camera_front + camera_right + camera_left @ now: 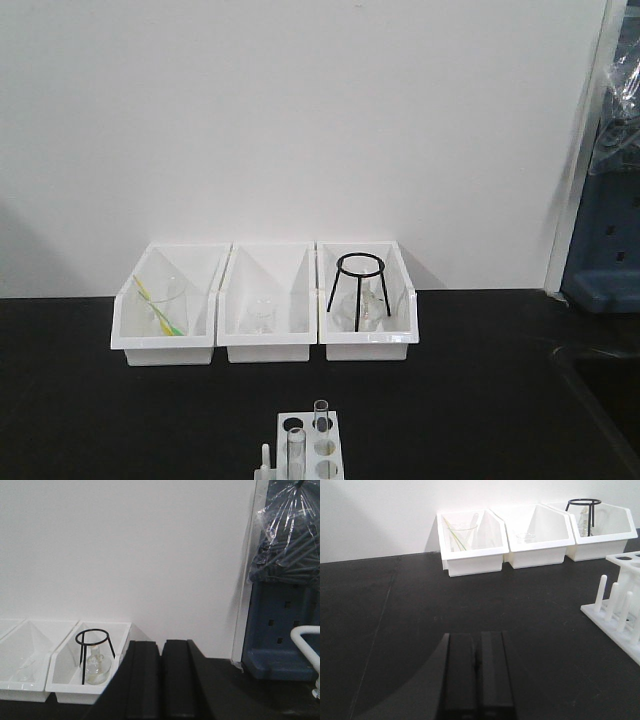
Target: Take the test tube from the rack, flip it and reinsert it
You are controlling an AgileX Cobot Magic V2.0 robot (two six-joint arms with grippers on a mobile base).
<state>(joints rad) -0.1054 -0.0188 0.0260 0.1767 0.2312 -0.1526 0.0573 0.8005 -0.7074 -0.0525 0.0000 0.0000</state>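
Note:
The white rack (310, 450) stands at the near edge of the black table, with two clear test tubes (321, 415) upright in its holes. Its pegs and corner also show at the right of the left wrist view, rack (620, 615). My left gripper (476, 645) is shut, low over the dark tabletop, left of the rack and apart from it. My right gripper (161, 652) is shut too, empty, raised and facing the back wall. Neither arm shows in the front view.
Three white open bins (268, 345) line the back wall: the left holds a beaker with green and yellow sticks (158, 305), the middle a small glass, the right a black ring tripod (358, 290) over a flask. A blue crate (280, 630) stands at the far right.

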